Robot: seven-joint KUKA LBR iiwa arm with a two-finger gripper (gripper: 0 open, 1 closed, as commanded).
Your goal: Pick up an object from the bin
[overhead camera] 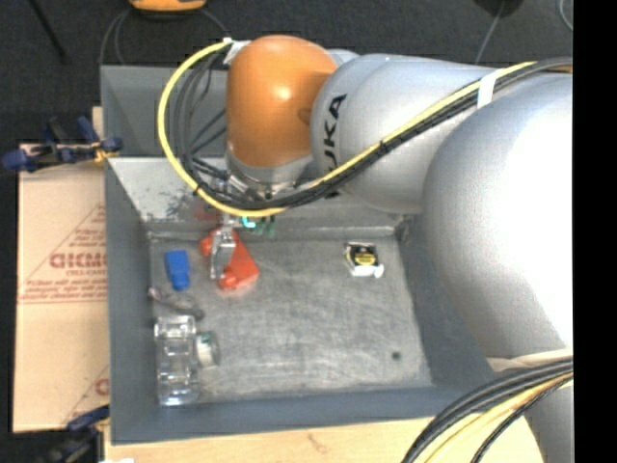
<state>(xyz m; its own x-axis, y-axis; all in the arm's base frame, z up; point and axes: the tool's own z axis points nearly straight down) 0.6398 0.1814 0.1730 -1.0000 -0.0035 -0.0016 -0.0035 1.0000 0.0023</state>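
Orange-red chunk (241, 271) lies beneath the pincer (224, 251), apart or together I cannot tell.

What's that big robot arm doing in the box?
The robot arm has its gripper lowered into the grey bin, right at an orange-red thing near the back left. I can't tell if it has grabbed it yet. A small blue block, a clear plastic piece and a little black-and-yellow thing lie apart from it.
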